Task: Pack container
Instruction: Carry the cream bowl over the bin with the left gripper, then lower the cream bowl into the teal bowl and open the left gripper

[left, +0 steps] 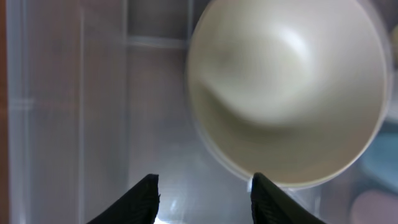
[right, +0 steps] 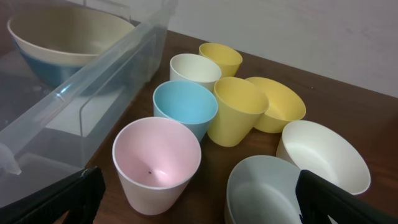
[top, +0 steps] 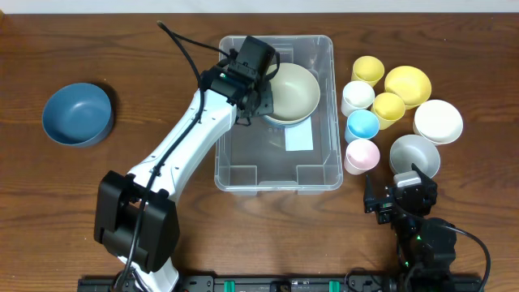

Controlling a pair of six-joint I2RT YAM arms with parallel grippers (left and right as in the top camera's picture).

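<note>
The container (top: pixel 243 158), a large clear bin, stands mid-table with a white label (top: pixel 298 139) on its base. A cream bowl (top: pixel 290 93) lies in its far right corner. My left gripper (top: pixel 261 101) hangs inside the bin at the bowl's left rim. In the left wrist view the left gripper (left: pixel 205 186) is open with nothing between its fingers, and the bowl (left: pixel 286 93) sits just above the right fingertip over the bin floor (left: pixel 93 93). My right gripper (top: pixel 397 196) stands open at the near right, empty.
A blue bowl (top: pixel 77 113) sits at the far left. Right of the bin stand several cups and bowls: pink cup (right: pixel 158 162), blue cup (right: pixel 185 106), yellow cup (right: pixel 238 109), white cup (right: pixel 194 70), grey bowl (right: pixel 267 193), white bowl (right: pixel 320 152), yellow bowl (right: pixel 280 106).
</note>
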